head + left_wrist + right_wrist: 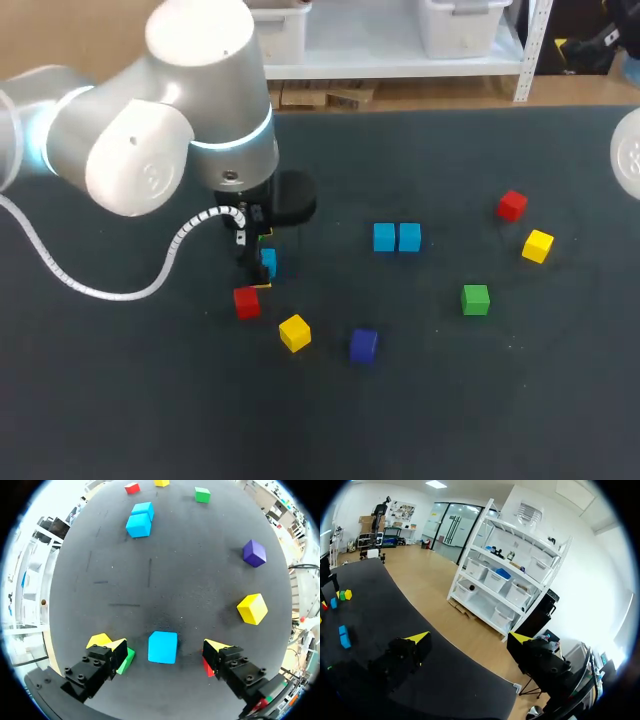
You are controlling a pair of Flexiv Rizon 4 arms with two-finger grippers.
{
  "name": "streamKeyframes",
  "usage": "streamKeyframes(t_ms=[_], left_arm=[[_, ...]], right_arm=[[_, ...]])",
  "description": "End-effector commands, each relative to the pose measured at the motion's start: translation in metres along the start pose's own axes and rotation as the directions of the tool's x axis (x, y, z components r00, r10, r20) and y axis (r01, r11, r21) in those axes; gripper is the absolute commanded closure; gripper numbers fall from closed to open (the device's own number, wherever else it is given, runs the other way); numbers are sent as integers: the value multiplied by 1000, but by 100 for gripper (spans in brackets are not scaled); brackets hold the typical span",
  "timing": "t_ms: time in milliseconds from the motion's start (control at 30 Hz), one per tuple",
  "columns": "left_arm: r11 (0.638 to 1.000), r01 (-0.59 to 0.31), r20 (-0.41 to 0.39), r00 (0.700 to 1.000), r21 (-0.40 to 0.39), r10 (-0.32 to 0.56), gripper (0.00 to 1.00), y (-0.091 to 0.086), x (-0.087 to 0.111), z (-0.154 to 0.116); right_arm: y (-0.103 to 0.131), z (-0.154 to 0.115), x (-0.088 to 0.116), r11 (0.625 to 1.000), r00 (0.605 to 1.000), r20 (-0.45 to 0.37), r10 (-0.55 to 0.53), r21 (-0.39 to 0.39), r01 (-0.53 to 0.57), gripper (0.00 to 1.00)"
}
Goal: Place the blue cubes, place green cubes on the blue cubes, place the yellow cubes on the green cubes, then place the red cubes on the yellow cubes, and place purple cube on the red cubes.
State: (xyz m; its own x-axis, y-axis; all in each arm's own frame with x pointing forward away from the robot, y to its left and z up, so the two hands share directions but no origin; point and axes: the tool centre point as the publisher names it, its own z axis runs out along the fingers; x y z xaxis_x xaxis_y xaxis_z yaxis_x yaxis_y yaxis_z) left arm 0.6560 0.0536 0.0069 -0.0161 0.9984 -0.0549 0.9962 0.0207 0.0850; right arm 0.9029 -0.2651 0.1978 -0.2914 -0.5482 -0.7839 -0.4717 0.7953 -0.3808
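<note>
Our left gripper (166,646) hangs released over a blue cube (162,647), which lies between its fingers, touching neither. On the table (120,400), two more blue cubes (397,237) sit at three o'clock from it and a red cube (246,301) at seven. Our right gripper (470,637) is released and holds nothing.

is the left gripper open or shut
Open: the left gripper has its fingers clear of the blue cube between them, gaps both sides.
</note>
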Motion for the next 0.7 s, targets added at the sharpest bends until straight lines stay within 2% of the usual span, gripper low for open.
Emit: streamKeyframes(t_ms=[33,133,233,300,400,467,533,633,700], left_arm=[[1000,3,-2,1000,2,-3,1,1,1,4],[1000,6,-1,1000,8,-6,9,-1,1,6],[1000,2,-2,1000,18,-2,11,-2,1,8],[1000,1,-2,1000,20,-1,23,-2,1,9],[1000,-6,-10,1000,17,6,31,-2,2,11],[1000,-6,-10,1000,19,6,56,-2,2,11],[1000,-6,-10,1000,21,6,72,-2,2,11],[1000,-8,-7,1000,21,8,76,-1,1,9],[1000,-9,-7,1000,25,9,86,-1,1,8]], right_arm=[[1,-1,-1,1000,1000,-3,1,3,-1,0],[1,-1,-1,1000,1000,-3,1,3,-1,0],[1,-1,-1,1000,1000,-3,1,3,-1,0],[1,-1,-1,1000,1000,-3,1,3,-1,0],[1,-1,-1,1000,1000,-3,1,3,-1,0],[1,-1,-1,1000,1000,-3,1,3,-1,0],[1,-1,-1,1000,1000,-3,1,3,-1,0],[1,-1,-1,1000,1000,-3,1,3,-1,0],[1,-1,-1,1000,1000,-3,1,3,-1,0]])
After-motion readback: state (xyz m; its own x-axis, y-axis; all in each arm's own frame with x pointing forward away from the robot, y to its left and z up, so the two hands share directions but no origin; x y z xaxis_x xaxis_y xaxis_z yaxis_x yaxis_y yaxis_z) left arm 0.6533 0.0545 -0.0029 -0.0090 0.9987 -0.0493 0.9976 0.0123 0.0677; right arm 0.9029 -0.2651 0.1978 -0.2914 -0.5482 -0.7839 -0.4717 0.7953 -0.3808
